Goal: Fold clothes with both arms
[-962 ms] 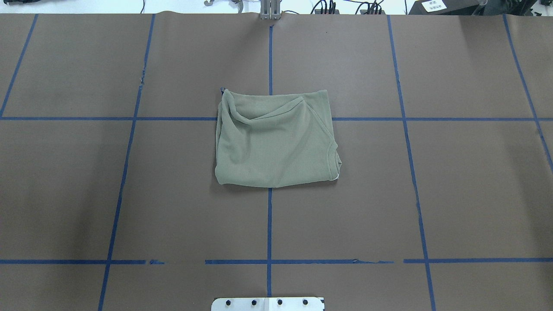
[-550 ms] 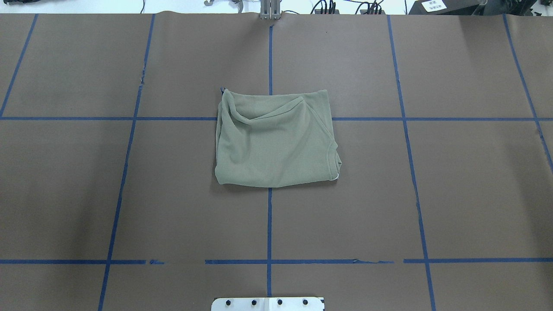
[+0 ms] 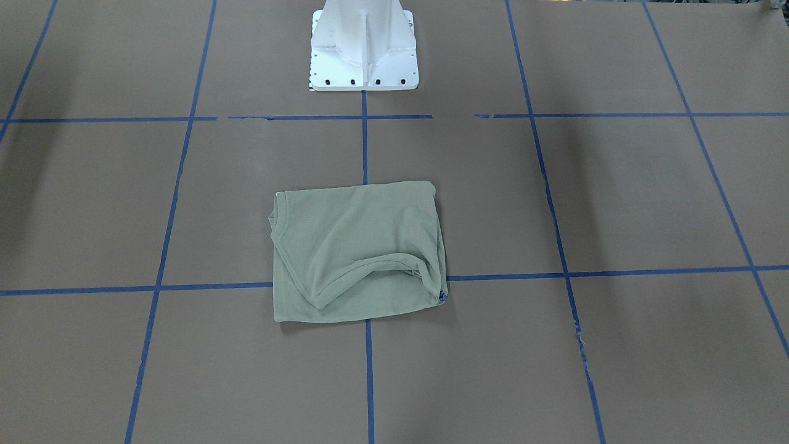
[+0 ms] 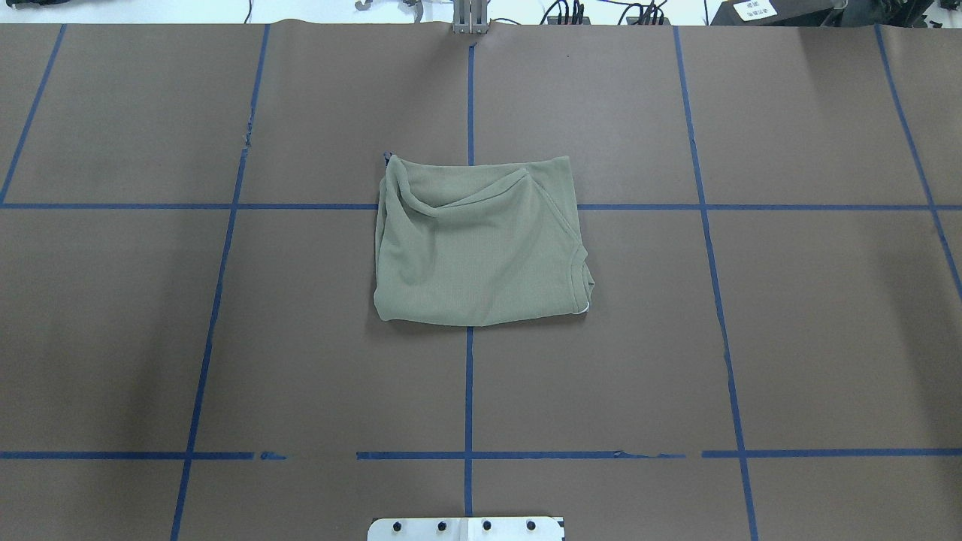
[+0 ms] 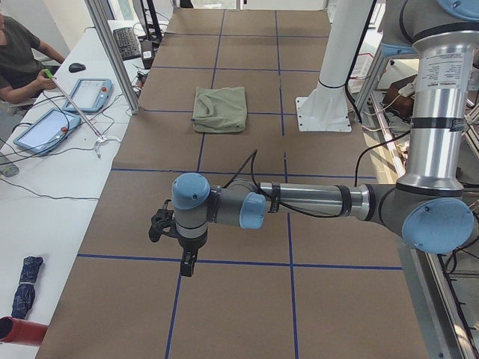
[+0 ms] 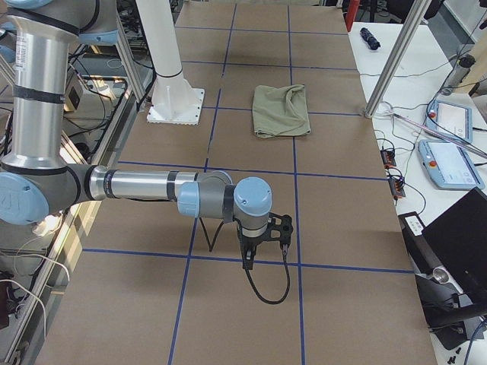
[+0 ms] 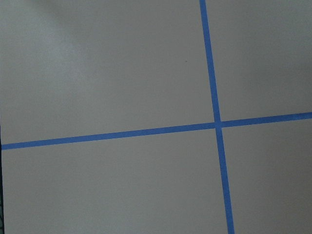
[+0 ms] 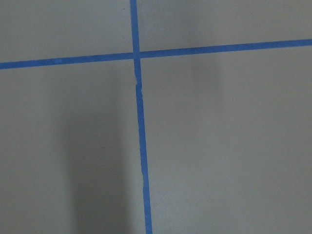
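Observation:
The sage-green shirt [image 4: 481, 248] lies folded into a rough rectangle at the middle of the brown table, with a creased fold across its far half; it also shows in the front-facing view [image 3: 357, 246]. A bit of white label [image 4: 583, 308] peeks out at its near right corner. Neither arm shows in the overhead or front-facing views. In the exterior left view my left gripper [image 5: 186, 263] hangs over bare table, far from the shirt [image 5: 219, 108]. In the exterior right view my right gripper [image 6: 246, 258] does the same. I cannot tell whether either is open. Both wrist views show only table and blue tape.
Blue tape lines [image 4: 469, 391] grid the table. The white pedestal [image 3: 363, 55] stands at the robot's side of the table. Beyond the far edge a side bench holds tablets [image 5: 90, 93], cables and a seated operator [image 5: 19, 52]. Metal frame posts [image 6: 396, 53] stand at the table's edge.

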You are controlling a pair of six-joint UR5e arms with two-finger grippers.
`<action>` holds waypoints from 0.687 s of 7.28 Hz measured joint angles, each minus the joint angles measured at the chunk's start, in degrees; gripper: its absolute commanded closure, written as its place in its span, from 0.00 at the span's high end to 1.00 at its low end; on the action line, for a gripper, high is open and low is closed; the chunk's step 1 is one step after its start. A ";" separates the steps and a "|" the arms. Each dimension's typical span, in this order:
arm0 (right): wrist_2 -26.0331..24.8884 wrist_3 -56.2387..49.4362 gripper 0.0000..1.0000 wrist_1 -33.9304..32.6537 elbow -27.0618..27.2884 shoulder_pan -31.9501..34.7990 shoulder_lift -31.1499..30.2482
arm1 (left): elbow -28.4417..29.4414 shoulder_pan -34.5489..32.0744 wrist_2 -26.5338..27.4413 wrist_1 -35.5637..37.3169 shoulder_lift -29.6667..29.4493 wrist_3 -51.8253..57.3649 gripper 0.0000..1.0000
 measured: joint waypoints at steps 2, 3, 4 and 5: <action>0.15 0.02 1.00 0.02 0.17 -0.89 0.01 | 0.12 0.95 -0.01 -0.03 -0.02 0.08 1.00; 0.15 0.02 1.00 0.04 0.17 -1.23 0.02 | 0.06 1.27 -0.02 -0.03 -0.03 0.18 1.00; 0.10 0.01 1.00 0.03 0.12 -1.56 0.02 | -0.21 1.37 -0.04 -0.01 -0.04 0.25 1.00; 0.04 -0.03 1.00 0.01 0.08 -1.77 0.02 | -0.49 1.39 -0.09 0.05 -0.06 0.28 1.00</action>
